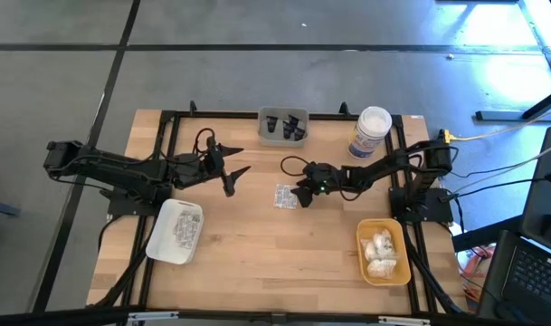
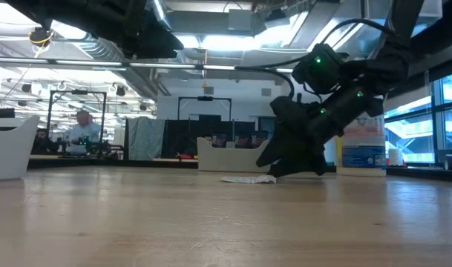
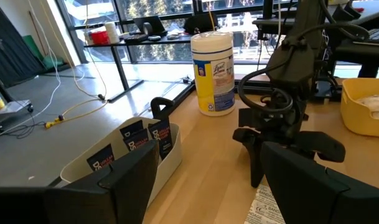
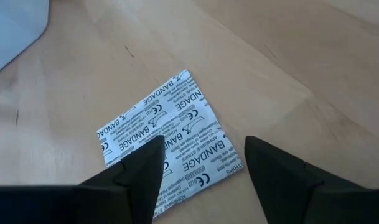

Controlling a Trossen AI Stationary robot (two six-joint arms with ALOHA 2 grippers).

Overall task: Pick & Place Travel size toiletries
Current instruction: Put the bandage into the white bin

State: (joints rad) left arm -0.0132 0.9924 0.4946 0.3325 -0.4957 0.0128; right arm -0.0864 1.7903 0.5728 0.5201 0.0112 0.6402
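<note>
Wooden counter point(image 1: 257, 244), trays round edge. Bandage packet point(image 4: 170, 135) flat near centre. Right end effector point(image 1: 299, 196) at packet's 3 o'clock, fingers apart, low, likely lining up pinch. Left end effector point(image 1: 232, 168) waits spread at 10 o'clock.

Printed paper-like bandage packet point(image 4: 170, 135) lies on smooth matt wooden table point(image 4: 289, 56).

Grey concrete floor point(image 1: 58, 81), bright windows point(image 3: 158, 9)

White jar point(image 1: 371, 131) stands near grey tray point(image 1: 283, 138).
</note>
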